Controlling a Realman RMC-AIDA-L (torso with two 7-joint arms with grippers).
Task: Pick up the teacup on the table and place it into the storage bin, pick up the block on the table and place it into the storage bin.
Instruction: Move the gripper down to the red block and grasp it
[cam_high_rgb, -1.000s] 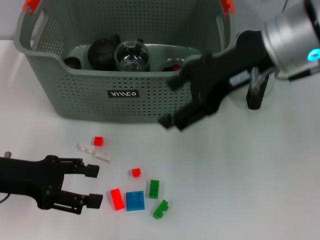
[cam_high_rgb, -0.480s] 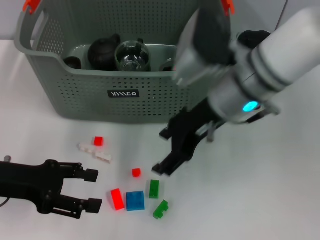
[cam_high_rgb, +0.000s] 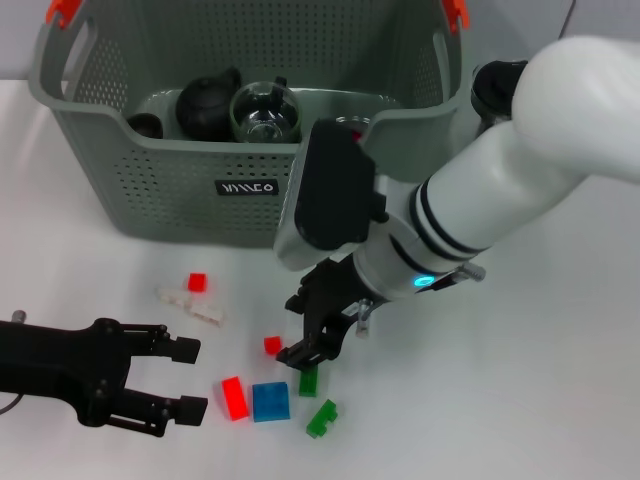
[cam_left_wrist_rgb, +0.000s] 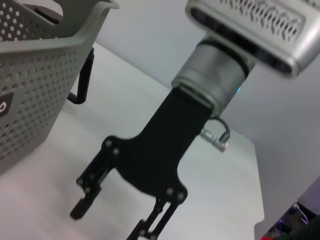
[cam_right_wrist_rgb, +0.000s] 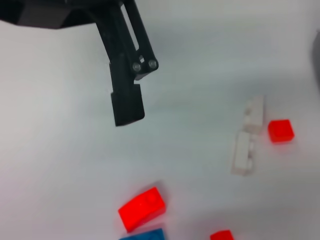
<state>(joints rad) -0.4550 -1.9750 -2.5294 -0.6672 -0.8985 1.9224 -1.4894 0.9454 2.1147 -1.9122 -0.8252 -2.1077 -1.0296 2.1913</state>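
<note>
Several small blocks lie on the white table: a green block, a small red cube, a red brick and a blue one. My right gripper hangs open low over them, between the small red cube and the green block, holding nothing; the left wrist view shows its spread fingers. My left gripper rests open at the lower left, just left of the red brick. The grey storage bin stands behind. No teacup shows on the table.
In the bin lie a black teapot and a glass vessel. A second green block, a red cube and white pieces dot the table. A dark round object sits by the bin's right wall.
My right arm swung from the bin's front right corner down and left, bringing its open gripper low over the blocks. The left gripper barely moved.
</note>
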